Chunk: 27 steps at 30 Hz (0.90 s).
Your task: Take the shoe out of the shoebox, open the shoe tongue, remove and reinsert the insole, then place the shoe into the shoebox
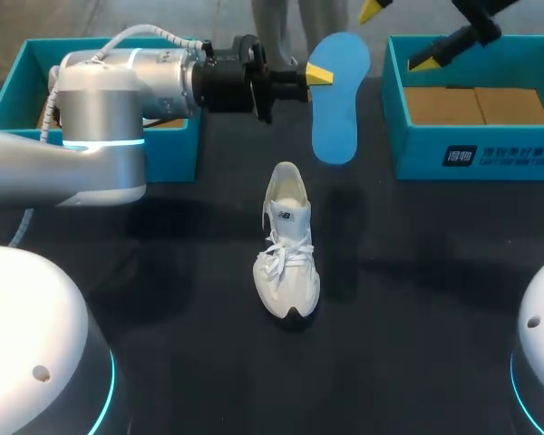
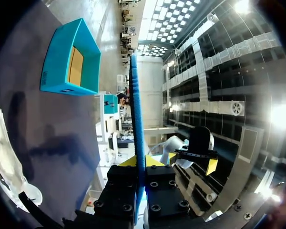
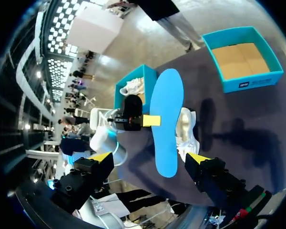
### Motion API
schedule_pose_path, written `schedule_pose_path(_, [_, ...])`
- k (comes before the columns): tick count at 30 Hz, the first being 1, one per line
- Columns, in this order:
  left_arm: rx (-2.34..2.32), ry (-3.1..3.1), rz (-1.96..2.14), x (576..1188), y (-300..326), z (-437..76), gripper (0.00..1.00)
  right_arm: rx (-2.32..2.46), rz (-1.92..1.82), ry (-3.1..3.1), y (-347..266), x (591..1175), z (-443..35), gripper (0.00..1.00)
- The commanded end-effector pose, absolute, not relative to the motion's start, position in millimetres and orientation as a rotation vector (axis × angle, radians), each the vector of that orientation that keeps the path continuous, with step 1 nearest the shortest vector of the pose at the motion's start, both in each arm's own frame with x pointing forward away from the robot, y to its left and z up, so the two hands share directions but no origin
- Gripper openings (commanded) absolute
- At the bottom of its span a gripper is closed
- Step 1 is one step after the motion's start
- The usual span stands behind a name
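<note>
My left gripper (image 1: pixel 319 74) is shut on a blue insole (image 1: pixel 336 98) and holds it flat-faced in the air above the table's far middle. In the left wrist view the insole (image 2: pixel 137 119) shows edge-on, rising from between the yellow fingertips. A white shoe (image 1: pixel 287 251) lies on the black table below it, toe towards the near edge, laces loose. The right gripper (image 1: pixel 394 36) hangs open high at the far right, above the right shoebox (image 1: pixel 471 143). From the right wrist, the insole (image 3: pixel 165 121) sits ahead of its spread fingers (image 3: pixel 101 157), with the shoe (image 3: pixel 187 129) behind it.
Two teal boxes stand at the back: the left one (image 1: pixel 174 152), partly hidden by my left arm, and the right shoebox with a brown cardboard floor. Black table surface surrounds the shoe on all sides.
</note>
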<state>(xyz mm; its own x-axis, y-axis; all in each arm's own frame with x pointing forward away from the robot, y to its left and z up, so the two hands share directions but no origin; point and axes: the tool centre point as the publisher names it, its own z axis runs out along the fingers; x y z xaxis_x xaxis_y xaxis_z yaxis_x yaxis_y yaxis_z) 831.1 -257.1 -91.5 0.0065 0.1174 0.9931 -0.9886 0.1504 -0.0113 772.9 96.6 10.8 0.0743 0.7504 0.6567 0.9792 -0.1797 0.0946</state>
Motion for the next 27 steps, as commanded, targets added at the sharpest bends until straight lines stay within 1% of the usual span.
schedule_pose_path(1, [1.013,-1.193,1.151,830.1,-257.1,-91.5,0.00,-2.225,-0.495,-1.907,107.9,783.1,16.0,1.00])
schedule_pose_path(13, [1.013,-1.197,1.145,825.9,-258.0,-91.5,0.00,-2.343,-0.200,-2.112,133.3,791.6,18.7,1.00])
schedule_pose_path(21, [1.014,-1.200,1.149,824.6,-257.9,-90.7,0.00,-2.379,-0.093,-2.209,144.2,791.8,15.2,1.00])
schedule_pose_path(27, [1.016,-1.199,1.151,824.9,-257.3,-90.4,0.00,-2.386,-0.081,-2.222,145.4,791.7,14.8,1.00])
